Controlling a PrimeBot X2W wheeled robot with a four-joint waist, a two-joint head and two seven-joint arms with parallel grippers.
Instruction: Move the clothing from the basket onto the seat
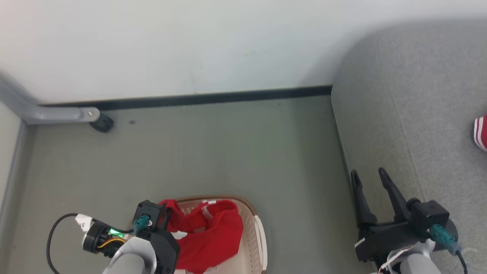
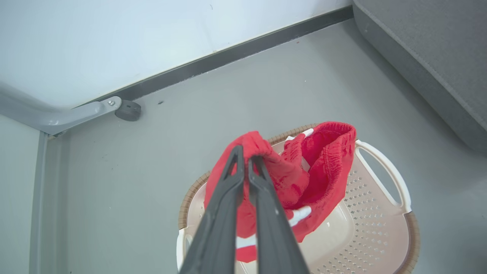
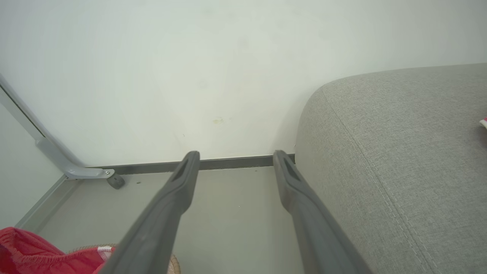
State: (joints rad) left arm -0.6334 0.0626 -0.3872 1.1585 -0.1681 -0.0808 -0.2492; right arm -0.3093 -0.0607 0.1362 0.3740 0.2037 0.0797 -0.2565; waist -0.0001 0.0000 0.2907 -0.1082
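Observation:
My left gripper [image 2: 245,153] is shut on a fold of the red clothing [image 2: 323,163], pinched right at the fingertips. The fabric hangs from them over the cream basket [image 2: 380,228]. In the head view the clothing [image 1: 209,232] drapes across the basket [image 1: 253,228] at the bottom centre, beside my left wrist. My right gripper [image 1: 368,172] stands open with nothing in it, against the front left edge of the grey seat [image 1: 411,95]. Another red piece with white stripes [image 1: 480,132] lies on the seat at the right edge. The right wrist view has the open right gripper [image 3: 236,156] pointing at the wall beside the seat [image 3: 399,152].
A grey metal leg with a dark foot [image 1: 102,122] stands on the floor at the left, by the wall. A dark baseboard [image 1: 190,99] runs along the white wall. Bare grey floor [image 1: 228,152] lies between the basket and the seat.

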